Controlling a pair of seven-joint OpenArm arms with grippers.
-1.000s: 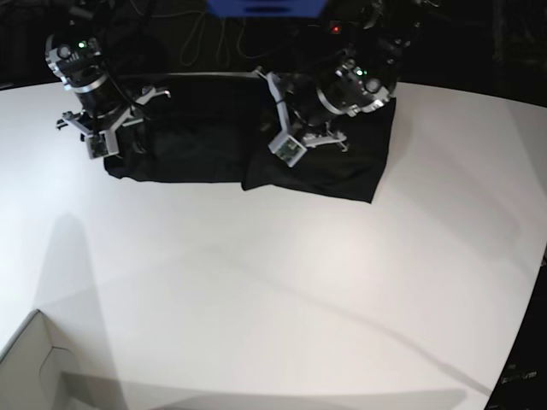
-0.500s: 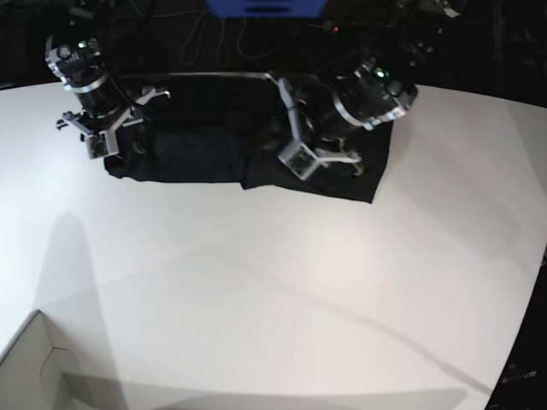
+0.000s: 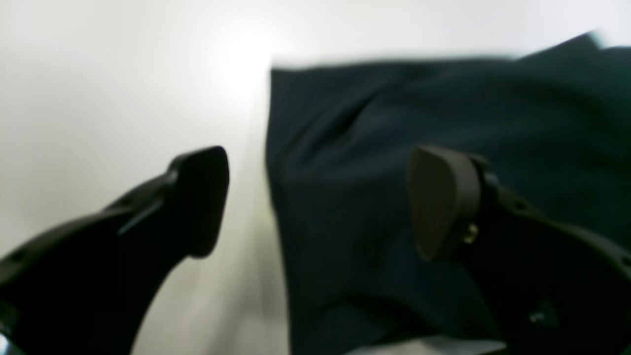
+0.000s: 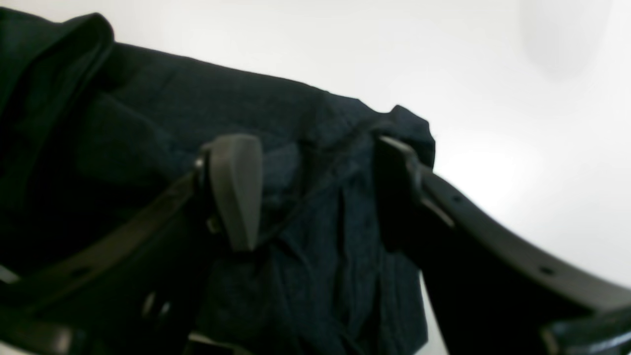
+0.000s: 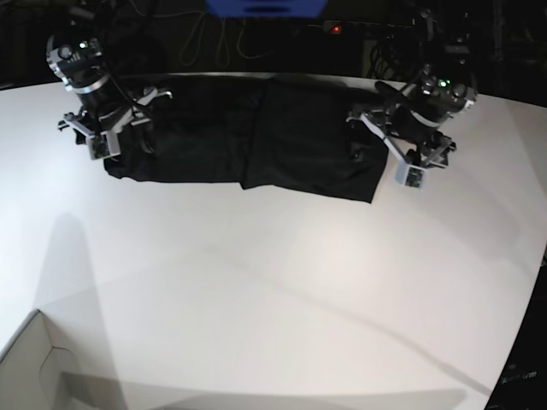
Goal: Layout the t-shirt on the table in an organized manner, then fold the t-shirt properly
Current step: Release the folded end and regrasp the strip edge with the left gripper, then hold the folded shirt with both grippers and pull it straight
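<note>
A pale cardboard box corner (image 5: 30, 363) is seen at the lower left edge of the base view. A blue panel (image 5: 265, 7) is located at the top centre, against a dark background. Light-coloured cables (image 5: 214, 38) are draped below it. A small red indicator light (image 5: 336, 29) is lit just right of the panel.

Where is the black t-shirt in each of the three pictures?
Base view: the t-shirt lies flat near the table's far edge, between the two arms.
Left wrist view: it fills the right half, behind the left gripper.
Right wrist view: it is bunched across the left and middle, behind the right gripper.
Shared landmark: the white table.
</note>
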